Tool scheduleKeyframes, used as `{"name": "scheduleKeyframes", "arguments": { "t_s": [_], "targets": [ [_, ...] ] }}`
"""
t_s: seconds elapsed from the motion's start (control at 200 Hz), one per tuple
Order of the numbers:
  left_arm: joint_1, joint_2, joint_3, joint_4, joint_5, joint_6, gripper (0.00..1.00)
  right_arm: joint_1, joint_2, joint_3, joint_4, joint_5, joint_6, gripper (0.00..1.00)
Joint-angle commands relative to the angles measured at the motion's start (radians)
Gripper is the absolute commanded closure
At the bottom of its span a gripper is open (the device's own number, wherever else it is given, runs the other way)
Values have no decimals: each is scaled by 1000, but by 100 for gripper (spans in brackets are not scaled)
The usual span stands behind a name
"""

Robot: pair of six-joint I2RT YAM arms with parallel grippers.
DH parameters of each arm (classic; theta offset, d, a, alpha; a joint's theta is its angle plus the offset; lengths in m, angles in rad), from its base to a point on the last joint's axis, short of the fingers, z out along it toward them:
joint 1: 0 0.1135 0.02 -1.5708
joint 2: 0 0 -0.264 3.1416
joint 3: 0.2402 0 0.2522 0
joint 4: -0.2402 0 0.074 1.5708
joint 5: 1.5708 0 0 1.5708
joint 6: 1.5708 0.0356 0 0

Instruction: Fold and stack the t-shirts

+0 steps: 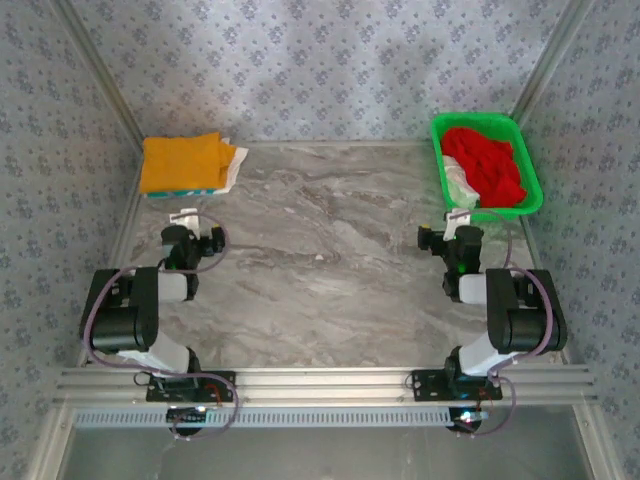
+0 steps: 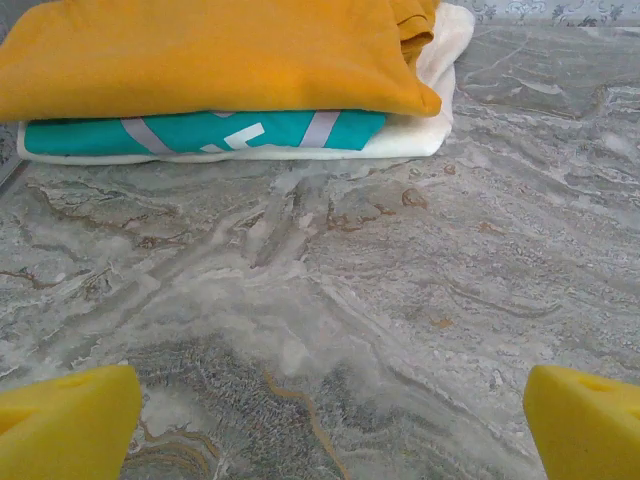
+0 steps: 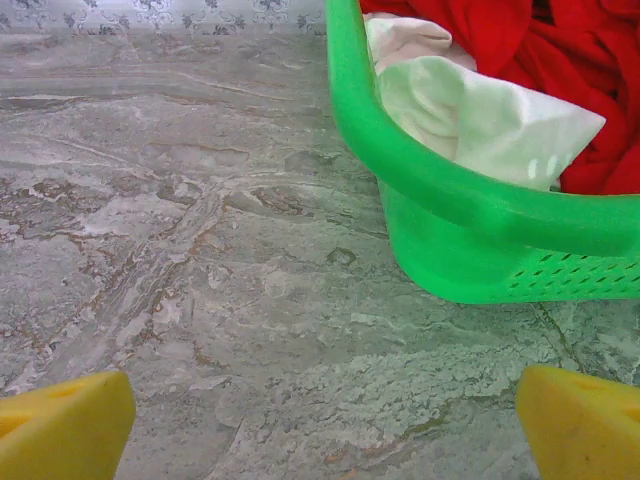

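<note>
A folded stack lies at the table's back left: an orange-yellow t-shirt (image 1: pixel 182 160) (image 2: pixel 210 55) on top, a teal and white one (image 2: pixel 200 132) under it, a white one (image 2: pixel 440 60) at the bottom. A red t-shirt (image 1: pixel 487 163) (image 3: pixel 520 30) and a white one (image 3: pixel 480 115) lie crumpled in the green basket (image 1: pixel 530 175) (image 3: pixel 470 230) at the back right. My left gripper (image 1: pixel 186 218) (image 2: pixel 330 420) stands open just in front of the stack, nothing between its yellow fingers (image 2: pixel 65 425). My right gripper (image 1: pixel 458 218) (image 3: pixel 325 425) stands open just before the basket's near corner, also empty.
Metal rails (image 1: pixel 120 215) border the marble table (image 1: pixel 330 250) on the left, right and front, with patterned walls beyond. Both arm bases (image 1: pixel 190 385) sit on the front rail. The basket's rim rises in front of the right gripper.
</note>
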Motion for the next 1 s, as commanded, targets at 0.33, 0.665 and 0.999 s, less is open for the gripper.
{"name": "scheduleKeyframes", "arguments": {
  "t_s": [0.33,0.665,0.999],
  "targets": [
    [8,-4,5,7,25,-16,2,-2,2,13,-21,1,18,0],
    [-73,-369,119,-422,-92,-59,2,47,-326,241,-648,246,347,0],
    [-499,-99,895,-943,46,-72,2,-44,44,1133,-1413,23,416,16]
  ]
}}
